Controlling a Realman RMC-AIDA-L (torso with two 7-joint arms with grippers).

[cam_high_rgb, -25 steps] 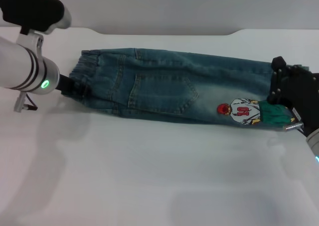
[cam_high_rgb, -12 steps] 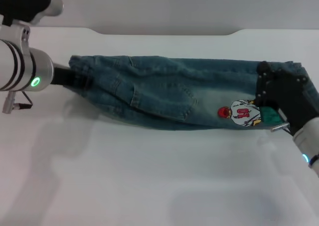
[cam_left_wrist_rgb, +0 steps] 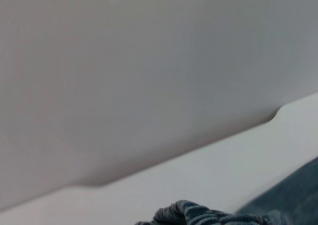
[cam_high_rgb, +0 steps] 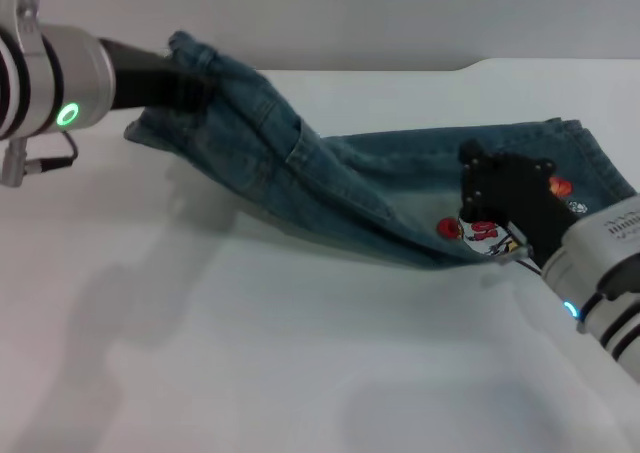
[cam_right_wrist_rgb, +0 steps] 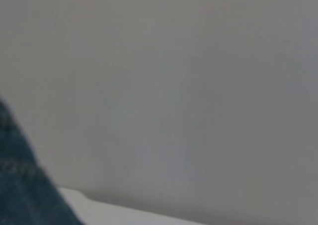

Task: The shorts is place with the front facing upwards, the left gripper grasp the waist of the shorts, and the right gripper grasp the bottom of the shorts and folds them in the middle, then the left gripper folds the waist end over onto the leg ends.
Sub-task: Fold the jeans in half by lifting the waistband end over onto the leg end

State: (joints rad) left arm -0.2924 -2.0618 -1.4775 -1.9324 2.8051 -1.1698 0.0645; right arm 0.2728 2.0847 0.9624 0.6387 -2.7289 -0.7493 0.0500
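Note:
The blue denim shorts (cam_high_rgb: 380, 188) lie across the white table (cam_high_rgb: 300, 363), with a cartoon patch (cam_high_rgb: 482, 231) near the leg ends. My left gripper (cam_high_rgb: 178, 71) is closing on the waist (cam_high_rgb: 205, 58) and holds it up off the table at the far left. The cloth slopes down from there to the legs. My right gripper (cam_high_rgb: 500, 198) sits low over the leg ends at the right and covers part of the patch. The hem (cam_high_rgb: 590, 143) lies flat behind it. Bunched denim (cam_left_wrist_rgb: 198, 216) shows in the left wrist view. A dark denim edge (cam_right_wrist_rgb: 20, 185) shows in the right wrist view.
A grey wall (cam_high_rgb: 350, 18) stands behind the table's far edge. Bare white tabletop spreads in front of the shorts, toward the near edge.
My left gripper has raised the waist off the table and carried it up and rightward. My right gripper has shifted left, over the patch.

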